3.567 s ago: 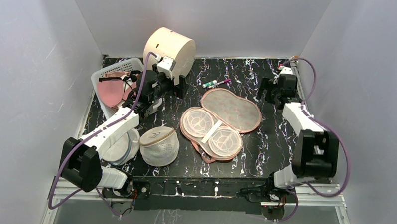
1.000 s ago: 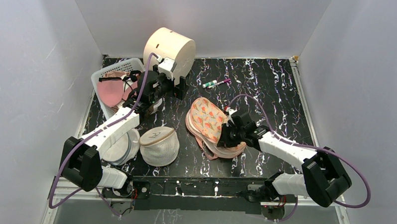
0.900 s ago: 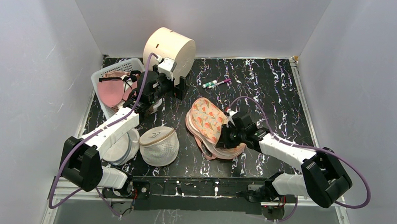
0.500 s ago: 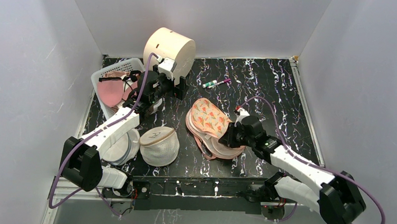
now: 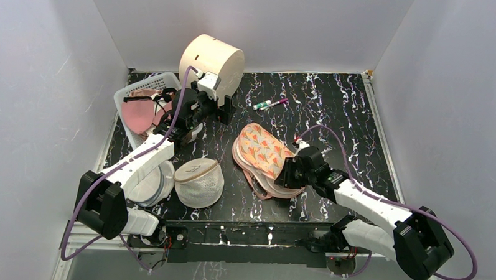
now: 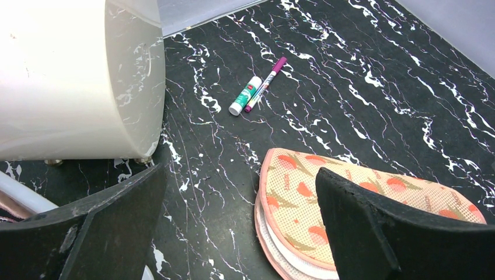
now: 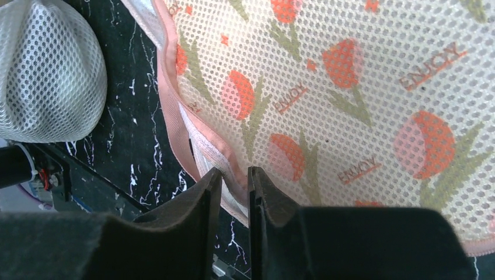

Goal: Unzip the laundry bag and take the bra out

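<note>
The laundry bag (image 5: 262, 154) lies folded shut in the middle of the table, its patterned side up; the left wrist view shows it under that gripper's right finger (image 6: 303, 204). My right gripper (image 5: 288, 174) is low at the bag's near right edge. Its jaws stand slightly apart (image 7: 234, 172), with the pink trim (image 7: 201, 146) lying loosely in the narrow gap and dark table visible through it. The bra (image 5: 137, 115), dusty pink with black straps, lies in the white basket (image 5: 124, 97) at the left. My left gripper (image 5: 213, 107) hangs wide open (image 6: 239, 175) and empty beside the basket.
A cream cylinder (image 5: 212, 63) lies on its side at the back left, close to my left gripper. Two white mesh dome bags (image 5: 198, 180) (image 5: 153, 181) sit at the front left. A glue stick and a pen (image 5: 270, 104) lie behind the laundry bag. Walls enclose the table.
The bag was spread open earlier and is now folded closed, with the right arm brought over from the back right. In the last second the right jaws parted slightly. The left arm stayed put.
</note>
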{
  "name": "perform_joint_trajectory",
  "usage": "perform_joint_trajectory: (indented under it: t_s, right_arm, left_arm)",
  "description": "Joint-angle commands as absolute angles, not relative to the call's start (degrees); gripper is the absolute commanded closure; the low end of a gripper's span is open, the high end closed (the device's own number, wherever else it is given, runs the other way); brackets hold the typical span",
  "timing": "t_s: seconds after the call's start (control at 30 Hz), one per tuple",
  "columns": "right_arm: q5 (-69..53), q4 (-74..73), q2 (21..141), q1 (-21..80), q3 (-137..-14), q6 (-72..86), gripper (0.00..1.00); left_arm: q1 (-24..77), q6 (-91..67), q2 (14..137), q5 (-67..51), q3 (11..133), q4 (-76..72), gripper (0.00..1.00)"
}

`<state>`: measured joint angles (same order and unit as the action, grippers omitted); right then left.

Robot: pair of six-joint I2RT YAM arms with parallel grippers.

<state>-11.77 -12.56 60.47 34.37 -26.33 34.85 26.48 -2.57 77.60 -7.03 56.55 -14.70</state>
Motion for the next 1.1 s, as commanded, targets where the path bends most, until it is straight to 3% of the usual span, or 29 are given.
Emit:
perform_joint_trajectory:
  t_s: [0.0, 0.07, 0.2, 0.27, 0.67, 0.87, 1.07]
  right_arm:
    - [-9.54, -12.25, 59.64, 34.06, -27.38, 36.57, 0.76]
    - [-10.67, -13.24, 59.61, 34.05, -29.44, 36.04, 0.62]
    - [-8.72, -10.57, 52.46, 34.1, -30.44, 36.81, 0.18]
    - [-4.94, -10.09, 49.11, 34.05, -30.2, 36.7, 0.06]
    - [27.06, -27.43, 49.61, 33.27, -47.65, 26.54, 0.02]
    - [32.93, -31.31, 50.88, 33.13, -59.57, 21.53, 0.02]
    - [33.64, -33.08, 50.29, 33.07, -66.79, 19.68, 0.02]
  left_arm:
    - [26.53, -2.42, 77.69, -7.65, 57.15, -15.42, 0.02]
    - [26.5, -2.33, 77.78, -7.6, 57.01, -15.59, 0.02]
    - [26.55, -2.15, 78.13, -7.08, 56.77, -15.82, 0.02]
    - [26.53, -2.18, 78.13, -7.1, 56.78, -15.75, 0.01]
    - [26.65, -3.92, 77.19, -0.46, 54.66, -15.89, 0.01]
    - [24.48, -6.89, 72.54, 4.16, 57.57, -7.66, 0.02]
    - [24.09, -7.09, 58.41, 8.93, 61.71, 4.07, 0.02]
